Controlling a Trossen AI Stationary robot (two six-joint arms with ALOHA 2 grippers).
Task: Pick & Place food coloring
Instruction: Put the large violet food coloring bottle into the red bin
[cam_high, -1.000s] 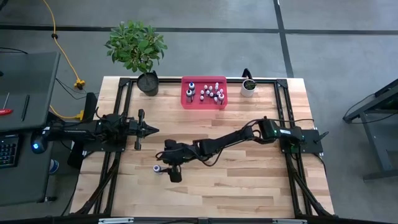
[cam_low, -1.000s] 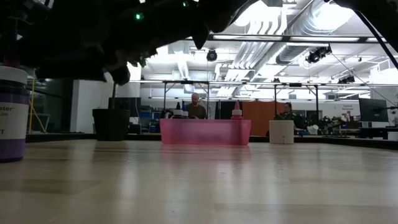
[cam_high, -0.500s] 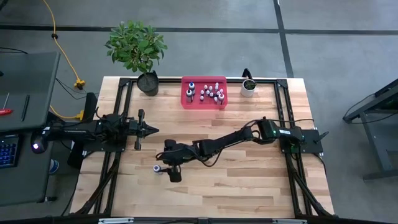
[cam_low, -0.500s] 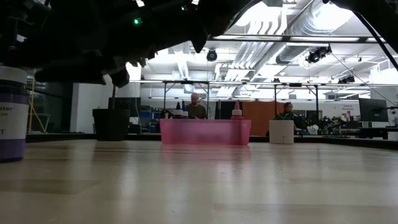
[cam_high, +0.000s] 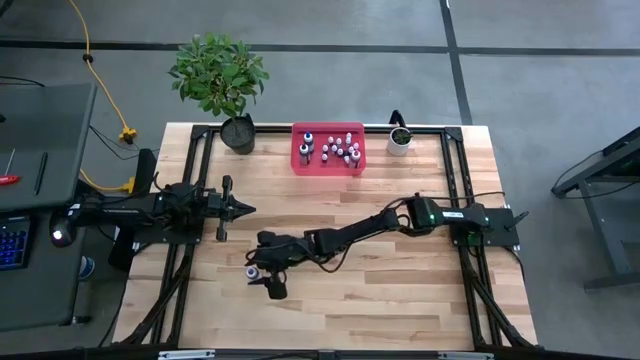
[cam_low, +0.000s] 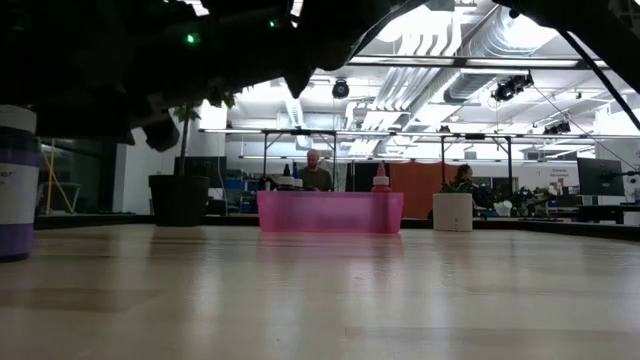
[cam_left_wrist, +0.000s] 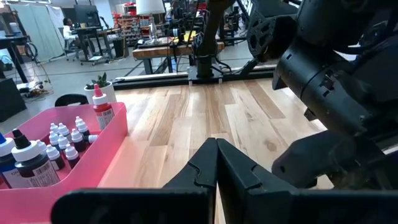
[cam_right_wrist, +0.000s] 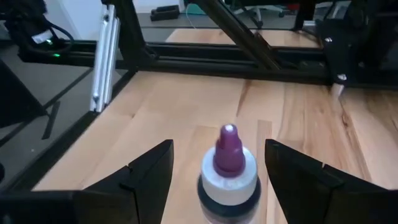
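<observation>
Tabletop: right gripper (cam_right_wrist: 214, 177) jaws apparently open astride purple-capped bottle (cam_right_wrist: 227, 168).

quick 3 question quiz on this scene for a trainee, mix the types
1. True or false: the right gripper is shut on the purple bottle.
2. Where do most bottles stand? A) pink tray B) white pot C) floor
3. Fill in: the left gripper's fingers are ____.

Key:
1. False; its open fingers flank the bottle, apart from it.
2. A
3. shut
</observation>
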